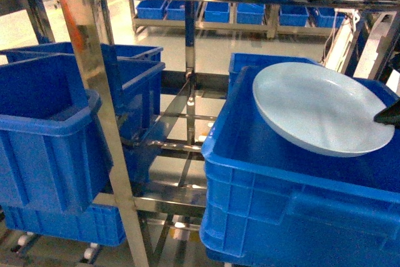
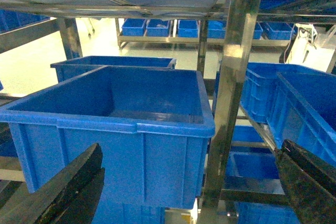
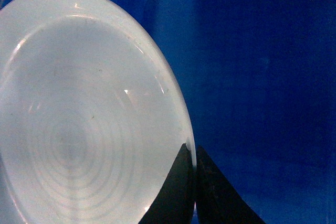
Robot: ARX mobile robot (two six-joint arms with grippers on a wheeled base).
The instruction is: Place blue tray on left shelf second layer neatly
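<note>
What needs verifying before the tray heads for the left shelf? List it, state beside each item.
1. Right end effector pinched on the white tray rim: ok.
2. Tray above the right crate, not resting in it: cannot tell.
3. Tray level: not ok, tilted.
4. Left end effector open and empty: ok.
5. Left crate empty inside: ok.
6. Steel post between tray and left shelf: not ok, blocks a straight path.

Bright overhead light washes out the pale floor (image 1: 215,54) behind the racks. Glare streaks the steel upright (image 1: 94,85) and glints on the white tray (image 3: 79,119). The crate interior (image 3: 262,103) sits dim. All 3 views look soft and grainy.
</note>
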